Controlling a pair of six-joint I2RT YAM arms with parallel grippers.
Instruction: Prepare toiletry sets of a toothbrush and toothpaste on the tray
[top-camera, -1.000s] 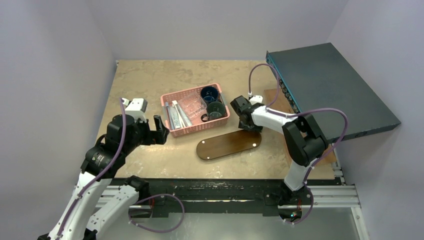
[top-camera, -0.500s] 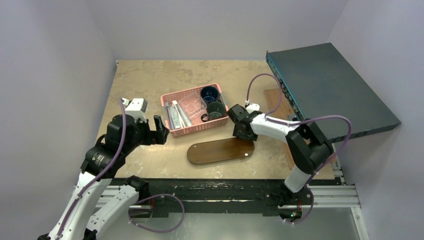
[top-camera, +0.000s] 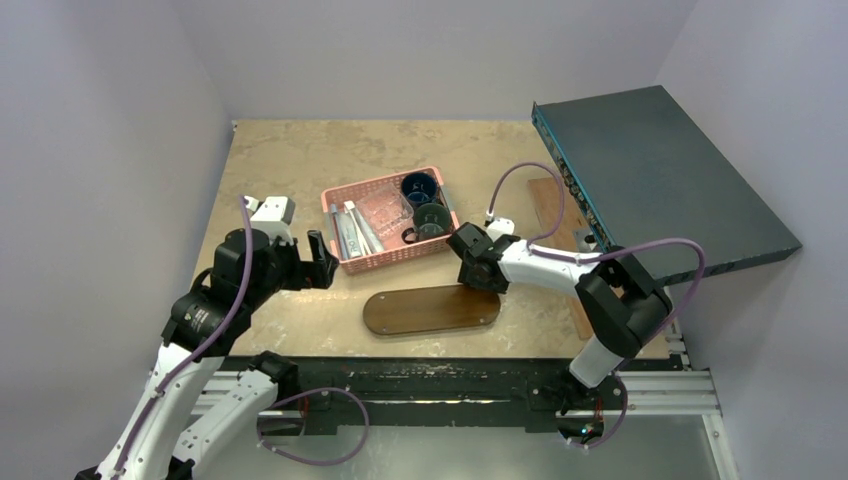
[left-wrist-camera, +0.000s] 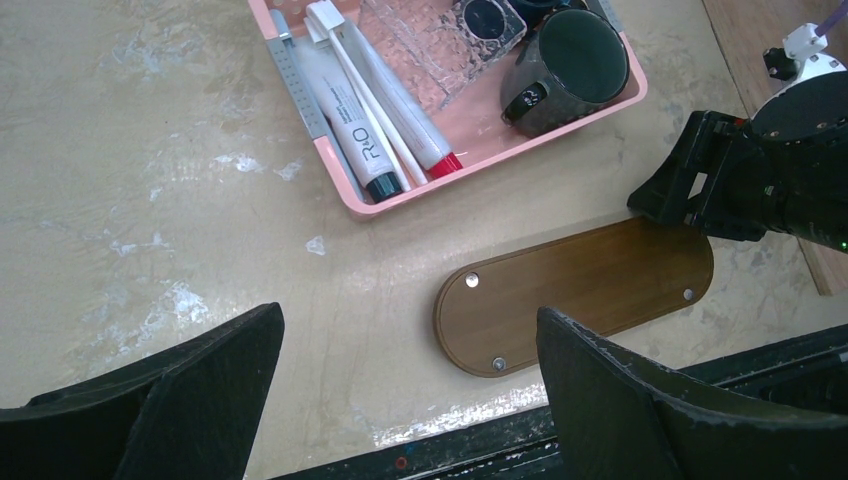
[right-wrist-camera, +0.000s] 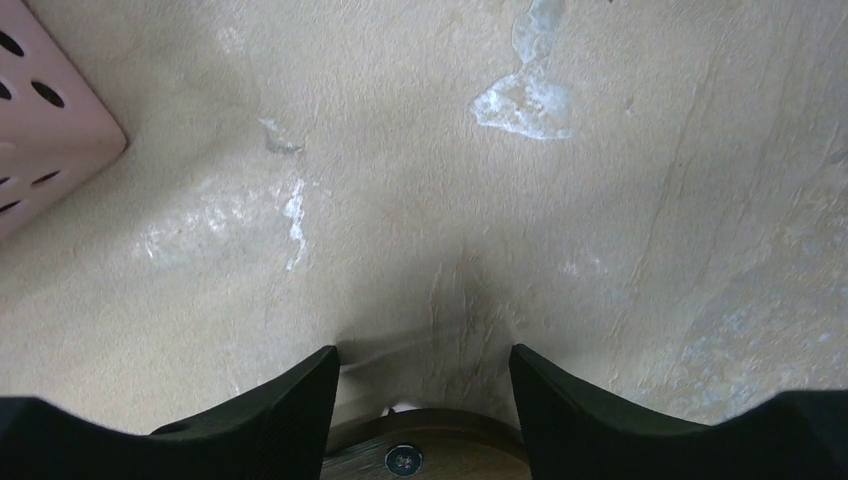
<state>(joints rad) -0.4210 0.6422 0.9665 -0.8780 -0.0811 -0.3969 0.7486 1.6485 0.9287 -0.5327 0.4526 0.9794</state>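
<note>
We see a dark brown oval wooden tray (left-wrist-camera: 575, 290) with small silver dots, a pink plastic basket with holes (left-wrist-camera: 480, 150), white tubes (left-wrist-camera: 345, 110) with what may be red and black caps, and a blotchy tan table (top-camera: 300, 160).

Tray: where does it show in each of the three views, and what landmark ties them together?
Top external: the tray lies lower centre, nearer than the pink basket.
Left wrist: tray right of centre, below the basket.
Right wrist: only its rounded end at the bottom edge, between the fingers.
Shared landmark: the basket, whose corner shows upper left in the right wrist view.
</note>
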